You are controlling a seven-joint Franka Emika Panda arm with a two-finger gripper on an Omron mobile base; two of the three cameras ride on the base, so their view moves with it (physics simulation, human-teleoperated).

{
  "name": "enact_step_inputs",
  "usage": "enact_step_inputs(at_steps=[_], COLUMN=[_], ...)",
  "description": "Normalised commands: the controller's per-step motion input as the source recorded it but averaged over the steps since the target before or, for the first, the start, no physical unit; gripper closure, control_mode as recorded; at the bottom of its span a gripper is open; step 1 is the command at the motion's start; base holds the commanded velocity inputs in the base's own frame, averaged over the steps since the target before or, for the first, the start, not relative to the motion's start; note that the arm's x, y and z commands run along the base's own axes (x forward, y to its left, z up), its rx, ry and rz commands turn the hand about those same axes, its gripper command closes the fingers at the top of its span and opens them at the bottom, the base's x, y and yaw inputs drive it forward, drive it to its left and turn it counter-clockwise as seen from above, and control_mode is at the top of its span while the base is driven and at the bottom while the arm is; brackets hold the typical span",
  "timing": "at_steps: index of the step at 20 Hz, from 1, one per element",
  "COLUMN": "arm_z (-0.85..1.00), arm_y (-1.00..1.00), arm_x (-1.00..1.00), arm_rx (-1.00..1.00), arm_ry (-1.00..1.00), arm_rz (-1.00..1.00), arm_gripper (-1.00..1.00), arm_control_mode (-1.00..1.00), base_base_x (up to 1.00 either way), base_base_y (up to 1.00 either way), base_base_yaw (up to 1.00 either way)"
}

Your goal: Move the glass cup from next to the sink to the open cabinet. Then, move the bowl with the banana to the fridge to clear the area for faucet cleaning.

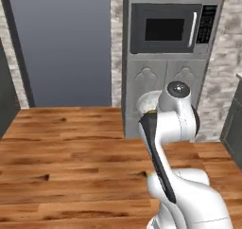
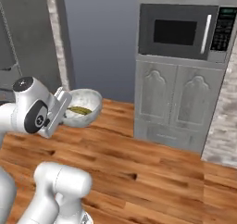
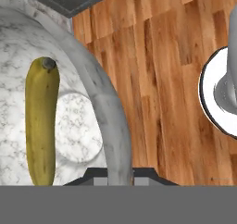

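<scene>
My gripper point(image 2: 65, 108) is shut on the rim of the marbled white bowl point(image 2: 89, 102) and holds it up above the wooden floor, to the left of the arm's wrist. A yellow banana point(image 2: 79, 110) lies inside it. In the hand view the bowl point(image 3: 111, 112) takes up the left half, and the banana point(image 3: 41, 121) lies lengthwise on the bowl's bottom. The bowl's rim runs down between the two dark tips of the gripper point(image 3: 121, 174). The glass cup is out of view.
A tall grey cabinet column point(image 2: 178, 102) with a built-in microwave point(image 2: 185, 31) stands ahead to the right; it also shows as the microwave point(image 1: 170, 29) above grey doors point(image 1: 160, 86). A blue-grey wall point(image 1: 66, 43) lies ahead left. Wooden floor point(image 1: 71, 166) stretches between.
</scene>
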Motion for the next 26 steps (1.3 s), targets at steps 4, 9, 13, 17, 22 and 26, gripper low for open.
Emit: enact_step_inputs(at_steps=[4,9,13,17,22,26], arm_z=[0.00,0.00,0.00,0.00,0.00,0.00], arm_y=[0.00,0.00,0.00,0.00,0.00,0.00], arm_x=[0.00,0.00,0.00,0.00,0.00,0.00], arm_rx=[0.00,0.00,0.00,0.00,0.00,0.00], arm_ry=[0.00,0.00,0.00,0.00,0.00,0.00], arm_rz=[0.00,0.00,0.00,0.00,0.00,0.00], arm_gripper=[1.00,1.00,1.00,1.00,1.00,1.00], arm_control_mode=[1.00,1.00,1.00,1.00,1.00,1.00], base_base_x=[0.12,0.07,0.04,0.51,0.69,0.80], base_base_y=[0.15,0.14,0.13,-0.03,-0.08,-0.14], base_base_yaw=[0.74,0.75,0.76,0.74,0.73,0.70])
